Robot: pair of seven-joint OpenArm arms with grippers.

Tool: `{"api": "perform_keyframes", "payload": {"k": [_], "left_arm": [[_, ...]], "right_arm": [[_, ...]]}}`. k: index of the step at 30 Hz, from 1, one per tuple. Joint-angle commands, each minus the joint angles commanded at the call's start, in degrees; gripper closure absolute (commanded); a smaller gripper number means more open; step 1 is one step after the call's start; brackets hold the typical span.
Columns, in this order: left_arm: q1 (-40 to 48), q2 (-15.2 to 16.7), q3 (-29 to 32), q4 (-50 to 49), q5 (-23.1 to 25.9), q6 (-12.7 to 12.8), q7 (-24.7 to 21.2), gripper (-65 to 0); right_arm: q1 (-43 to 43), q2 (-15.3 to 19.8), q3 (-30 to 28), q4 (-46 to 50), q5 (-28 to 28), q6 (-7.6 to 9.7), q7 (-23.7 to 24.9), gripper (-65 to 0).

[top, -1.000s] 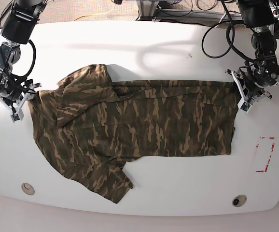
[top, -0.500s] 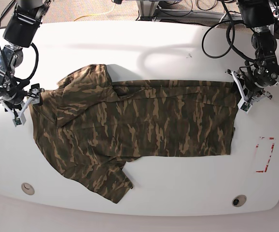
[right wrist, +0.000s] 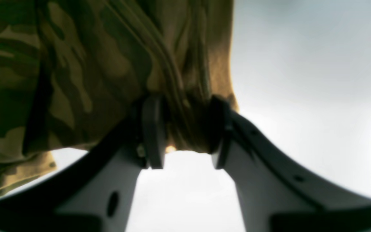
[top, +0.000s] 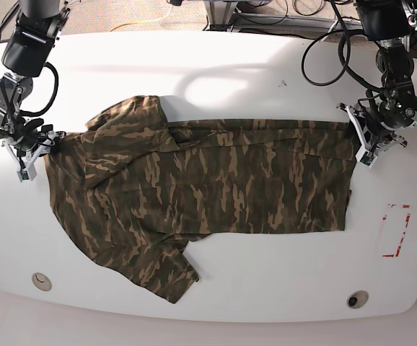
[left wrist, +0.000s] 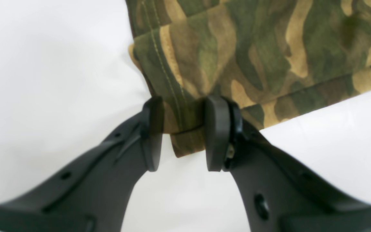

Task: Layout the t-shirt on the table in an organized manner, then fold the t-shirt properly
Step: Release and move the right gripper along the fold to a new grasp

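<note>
A camouflage t-shirt (top: 194, 194) lies spread across the middle of the white table (top: 230, 72). The left gripper (left wrist: 182, 135) pinches its hem corner; the right gripper (right wrist: 185, 132) clamps bunched cloth at the opposite end.

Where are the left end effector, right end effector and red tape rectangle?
left end effector (left wrist: 180, 135): left wrist view, gap clamping shirt hem.
right end effector (right wrist: 185, 132): right wrist view, gap gripping bunched cloth.
red tape rectangle (top: 397, 231): base view, its outline.

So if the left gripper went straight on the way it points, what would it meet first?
The t-shirt: the left gripper is already shut on its hemmed corner, so it would only push further into the cloth.
</note>
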Motion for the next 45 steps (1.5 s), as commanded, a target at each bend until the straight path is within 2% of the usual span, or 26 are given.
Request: {"api": "perform_keyframes", "payload": {"k": [11, 20, 30, 31, 33, 34, 36, 37, 39, 41, 45], "left_arm": [[0.1, 0.0, 0.0, 0.0, 0.0, 0.0, 0.0, -20.4], [0.2, -1.1, 0.0, -0.1, 0.0, 0.0, 0.0, -20.4], [0.2, -2.5, 0.0, -0.1, 0.0, 0.0, 0.0, -20.4], [0.2, -2.5, 0.0, -0.1, 0.0, 0.0, 0.0, -20.4], [0.2, -2.5, 0.0, -0.1, 0.0, 0.0, 0.0, -20.4], [0.2, -2.5, 0.0, 0.0, 0.0, 0.0, 0.0, -20.4], [0.2, -2.5, 0.0, 0.0, 0.0, 0.0, 0.0, -20.4], [0.2, -2.5, 0.0, 0.0, 0.0, 0.0, 0.0, -20.4], [0.2, -2.5, 0.0, 0.0, 0.0, 0.0, 0.0, -20.4], [0.2, -2.5, 0.0, 0.1, 0.0, 0.0, 0.0, -20.4], [0.2, -2.5, 0.0, 0.4, -0.1, 0.0, 0.0, -20.4]], "right_arm": [[-1.6, 1.8, 0.2, 0.4, 0.1, 0.0, -0.4, -4.8], [-4.9, 1.8, 0.3, 6.7, -0.3, 0.0, -2.1, -4.8], [-5.0, 1.9, 0.3, 7.0, -0.4, 0.0, -3.2, -5.4], [-5.0, 1.9, 0.3, 7.1, -0.4, 0.0, -3.2, -6.8], [-5.0, 1.9, 0.3, 7.3, -0.3, 0.0, -3.7, -16.0], [-5.0, 1.9, 0.3, 7.3, -0.2, 0.0, -4.1, -17.9], [-5.0, 1.9, 0.4, 8.9, 0.2, 0.0, -6.9, -31.5], [-5.0, 1.8, 0.4, 9.8, 0.2, 0.0, -7.6, -34.4], [-5.8, 0.9, 0.4, 15.4, 0.3, 0.0, -11.3, -46.3], [-7.7, -0.8, 0.4, 20.2, 1.1, 0.0, -13.5, -51.7], [-11.3, -3.3, 0.4, 30.5, 3.8, 0.0, -16.3, -56.3]]}}
